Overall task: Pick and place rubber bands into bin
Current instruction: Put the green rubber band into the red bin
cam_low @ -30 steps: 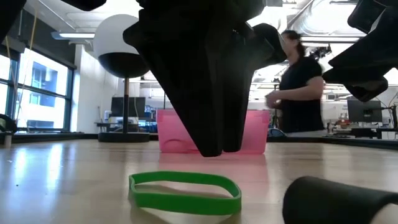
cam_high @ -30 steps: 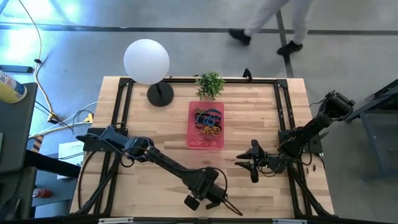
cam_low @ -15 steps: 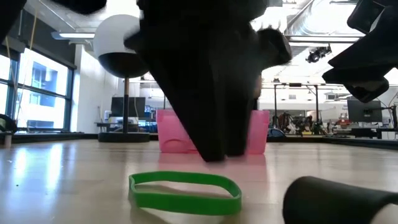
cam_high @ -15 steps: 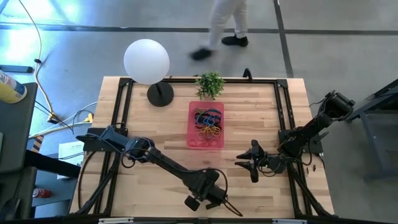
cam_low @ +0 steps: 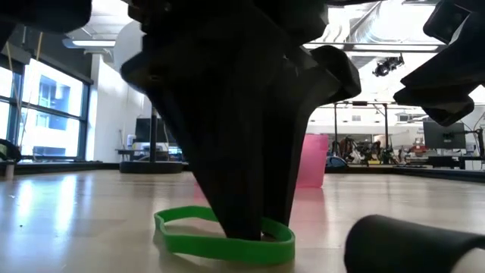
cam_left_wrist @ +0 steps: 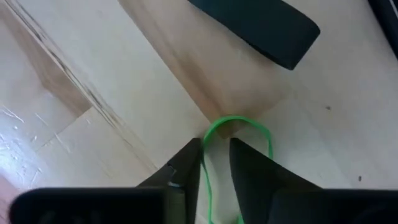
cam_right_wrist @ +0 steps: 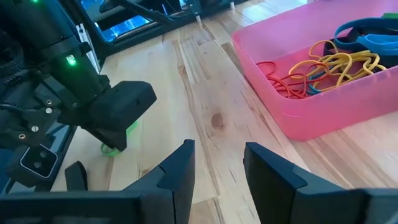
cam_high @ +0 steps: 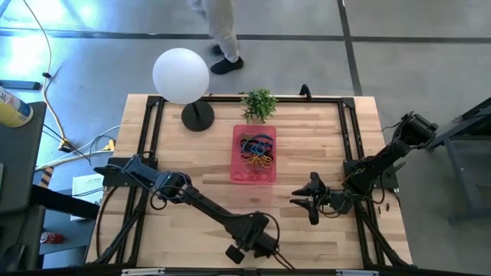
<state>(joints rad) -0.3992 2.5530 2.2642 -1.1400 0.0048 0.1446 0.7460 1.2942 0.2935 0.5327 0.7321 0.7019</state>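
A green rubber band (cam_left_wrist: 239, 127) lies flat on the wood near the table's near edge. My left gripper (cam_left_wrist: 214, 155) points straight down over it, open by a narrow gap, its fingertips (cam_low: 246, 227) down at the table. The pink bin (cam_high: 236, 173) stands mid-table with several coloured rubber bands (cam_high: 257, 152) in it; the right wrist view also shows the bin (cam_right_wrist: 323, 118). My right gripper (cam_right_wrist: 217, 165) waits open at the table's right side (cam_high: 311, 198), with nothing between its fingers. My left gripper comes at the green band from above, one finger inside the loop and one outside. One strand (cam_left_wrist: 204, 149) runs between the fingertips, along the inner side of one finger (cam_left_wrist: 186, 163). The band rests on the table, its left part (cam_low: 165, 218) bent up a little.
A small black block (cam_left_wrist: 261, 25) lies on the table close beside the band. A white globe lamp (cam_high: 181, 74) and a small potted plant (cam_high: 259, 102) stand at the far edge. A person (cam_high: 219, 31) walks on the floor beyond the table.
My left gripper has sunk toward the table and the near edge; its fingertips, above the green band before, now stand in its loop. The band's left part has bent up slightly. The person beyond the far edge has walked toward the left.
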